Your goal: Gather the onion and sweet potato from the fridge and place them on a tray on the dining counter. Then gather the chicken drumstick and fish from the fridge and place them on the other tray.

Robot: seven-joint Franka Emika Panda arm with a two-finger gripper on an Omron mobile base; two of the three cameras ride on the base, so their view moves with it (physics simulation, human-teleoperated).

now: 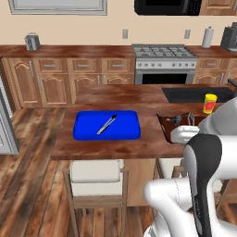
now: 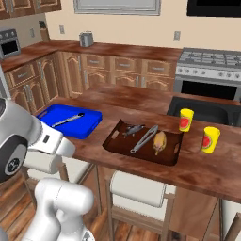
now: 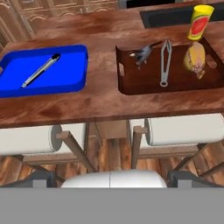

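Pincer jaws stand wide apart with nothing between them, hanging in front of the dining table's near edge above two pale stools. On the dark reddish-brown table lie two trays, side by side and apart. The bright blue tray sits to the left in the hand view and carries a slim silver utensil with a black end, lying at a slant. The brown tray to its right holds a small grey fish, metal tongs and a yellowish chicken drumstick, laid in a row. Just beyond the brown tray stands a yellow cup with a red label; a second such cup stands further right in the right base view. Behind the table run wood cabinets and a silver stove.
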